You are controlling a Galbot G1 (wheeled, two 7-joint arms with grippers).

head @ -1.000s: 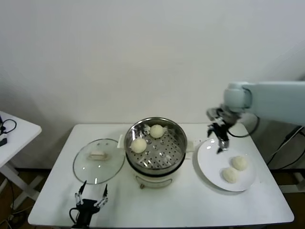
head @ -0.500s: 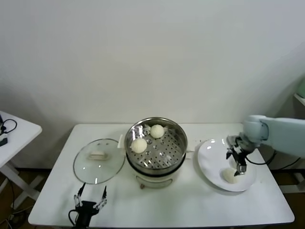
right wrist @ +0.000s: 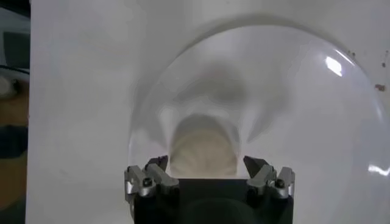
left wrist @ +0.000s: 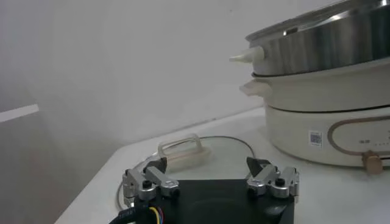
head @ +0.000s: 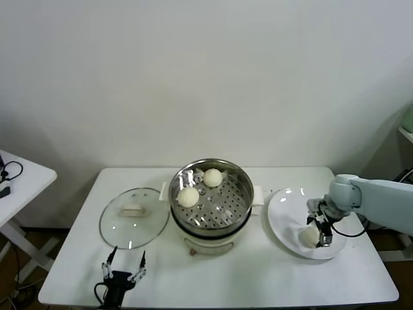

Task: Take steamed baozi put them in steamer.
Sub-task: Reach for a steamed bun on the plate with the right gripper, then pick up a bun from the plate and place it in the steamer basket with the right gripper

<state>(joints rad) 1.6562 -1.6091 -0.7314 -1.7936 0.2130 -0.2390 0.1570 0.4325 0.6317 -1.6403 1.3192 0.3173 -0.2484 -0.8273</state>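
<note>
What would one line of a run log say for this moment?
right gripper: open around baozi on plate | left gripper: idle near lid | steamer: two buns

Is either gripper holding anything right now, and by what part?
Nothing is held yet. The right gripper is open, its fingers either side of a baozi on the plate. The left gripper is open and empty near the glass lid.

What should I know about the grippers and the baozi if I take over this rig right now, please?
Right gripper: down on the white plate, open, fingers on either side of a baozi, not closed on it.
Left gripper: open, parked at the table's near edge by the glass lid.
Done: two baozi sit in the steamer.
Left: grasp the plate baozi and carry it to the steamer. Only one baozi shows on the plate; a fourth may be hidden behind the gripper.
</note>
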